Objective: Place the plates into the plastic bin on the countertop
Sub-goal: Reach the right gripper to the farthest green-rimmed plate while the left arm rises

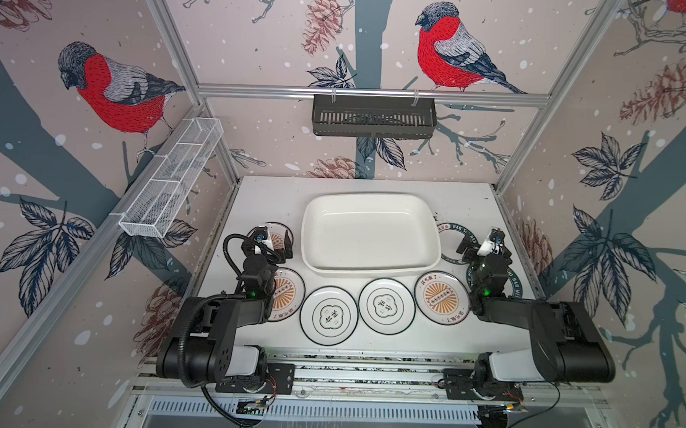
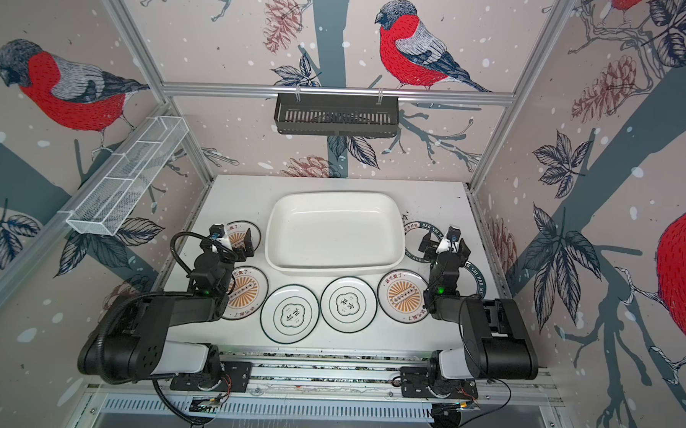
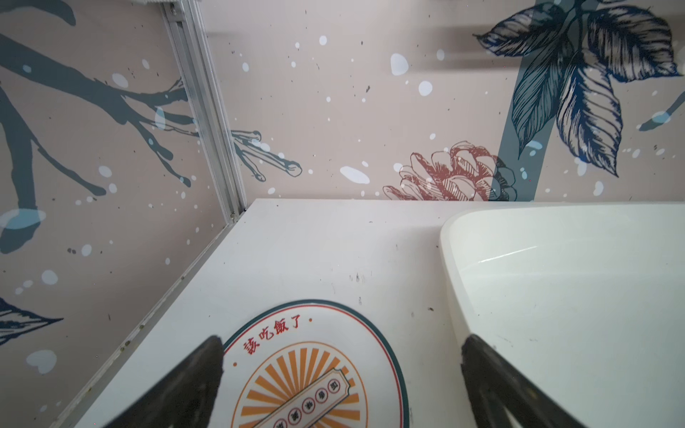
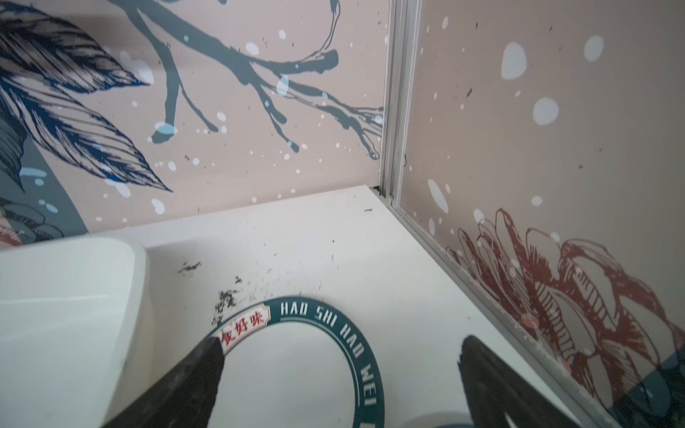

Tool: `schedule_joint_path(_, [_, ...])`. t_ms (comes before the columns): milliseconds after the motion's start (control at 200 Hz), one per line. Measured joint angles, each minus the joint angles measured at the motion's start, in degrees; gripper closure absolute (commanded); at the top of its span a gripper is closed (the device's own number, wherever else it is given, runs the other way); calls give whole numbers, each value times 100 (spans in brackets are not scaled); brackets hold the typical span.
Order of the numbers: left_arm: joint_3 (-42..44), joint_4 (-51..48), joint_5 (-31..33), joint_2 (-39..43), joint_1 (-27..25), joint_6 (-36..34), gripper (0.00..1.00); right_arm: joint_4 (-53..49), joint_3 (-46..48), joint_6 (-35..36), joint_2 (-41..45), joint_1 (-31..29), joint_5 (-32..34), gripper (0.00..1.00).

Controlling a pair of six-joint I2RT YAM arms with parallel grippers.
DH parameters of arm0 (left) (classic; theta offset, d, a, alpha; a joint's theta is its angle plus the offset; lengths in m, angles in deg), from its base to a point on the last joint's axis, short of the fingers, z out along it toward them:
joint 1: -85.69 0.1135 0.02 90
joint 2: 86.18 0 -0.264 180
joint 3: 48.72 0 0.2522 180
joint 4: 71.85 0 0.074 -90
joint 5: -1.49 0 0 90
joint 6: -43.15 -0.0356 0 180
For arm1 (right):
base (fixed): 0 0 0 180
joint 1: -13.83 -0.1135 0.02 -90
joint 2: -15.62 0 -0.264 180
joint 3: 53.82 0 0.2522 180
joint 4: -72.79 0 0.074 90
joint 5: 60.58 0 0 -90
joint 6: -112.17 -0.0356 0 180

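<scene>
The cream plastic bin (image 1: 369, 268) sits empty at the middle of the countertop (image 1: 270, 196). Several plates lie flat around it. My left gripper (image 1: 275, 238) hangs open over a sunburst plate (image 1: 278, 244) left of the bin; in the left wrist view this plate (image 3: 296, 333) lies between the wide-apart fingers (image 3: 207, 374). My right gripper (image 1: 483, 247) stands open over a lettered-ring plate (image 1: 449, 243) right of the bin, seen too in the right wrist view (image 4: 296, 370). Along the front lie a sunburst plate (image 1: 290, 296), two quatrefoil plates (image 1: 329, 315) (image 1: 386, 306) and another sunburst plate (image 1: 442, 298).
A second lettered-ring plate (image 1: 518, 284) is mostly hidden under the right arm. A black slotted basket (image 1: 373, 117) hangs on the back wall and a white wire mesh basket (image 1: 172, 179) on the left wall. Patterned walls close three sides.
</scene>
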Motion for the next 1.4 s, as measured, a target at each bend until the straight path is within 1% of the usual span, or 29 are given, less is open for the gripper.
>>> schedule_joint_path(35, [-52,-157,-50,131,0,-2,1,-330,-188,-31,83,2,33,0])
schedule_joint_path(155, [-297,-837,-177,584,-2,-15,1,-1945,-1117,-525,295,83,46,0])
schedule_joint_path(220, [-476,-1261,-299,778,-2,-33,1,-2734,-1563,-883,319,186,-144,0])
schedule_joint_path(375, [-870,-2326,-671,1202,-7,-238,1,-3908,-1757,-1515,376,671,-1399,0])
schedule_joint_path(475, [-1137,-3029,-807,1423,-7,-369,1,-4448,-2011,-1843,380,905,-2201,0])
schedule_joint_path(535, [-1346,-3460,-844,1502,-7,-483,2,-4695,-2214,-1969,382,1021,-2634,0])
schedule_joint_path(600, [-1613,-3985,-957,1545,-7,-557,1,-4970,-2400,-2096,402,1113,-2916,0])
schedule_joint_path(675, [-1941,-4603,-1119,1585,-7,-706,1,-5298,-2559,-2090,420,1204,-3099,0])
schedule_joint_path(745, [-2299,-5248,-1228,1598,-15,-824,1,-5534,-2645,-2094,415,1353,-3294,5])
schedule_joint_path(856, [-2918,-6192,-1290,1526,-20,-1001,1,-5858,-2723,-2111,337,1646,-3576,6])
schedule_joint_path(941, [-3353,-6837,-1333,1386,-26,-1058,1,-6137,-2844,-2109,221,1829,-3742,8])
schedule_joint_path(981, [-3517,-7130,-1392,1318,-31,-1060,1,-6203,-2874,-2107,168,1893,-3832,11])
schedule_joint_path(1056, [-3742,-7611,-1480,1222,-55,-1069,1,-6347,-2924,-2085,42,2026,-3995,12])
schedule_joint_path(1176, [-3978,-8188,-1683,1176,-90,-1115,1,-6540,-3001,-2065,-221,2234,-4190,18])
schedule_joint_path(1221, [-4035,-8295,-1759,1176,-109,-1152,1,-6548,-3038,-2068,-339,2326,-4258,22])
schedule_joint_path(1276, [-4079,-8397,-1869,1176,-136,-1207,1,-6551,-3088,-2068,-470,2411,-4332,23])
schedule_joint_path(1326, [-4113,-8478,-1934,1176,-170,-1220,1,-6548,-3154,-2068,-621,2470,-4435,27])
schedule_joint_path(1401, [-4164,-8568,-2044,1165,-210,-1237,1,-6524,-3233,-2061,-874,2514,-4540,29])
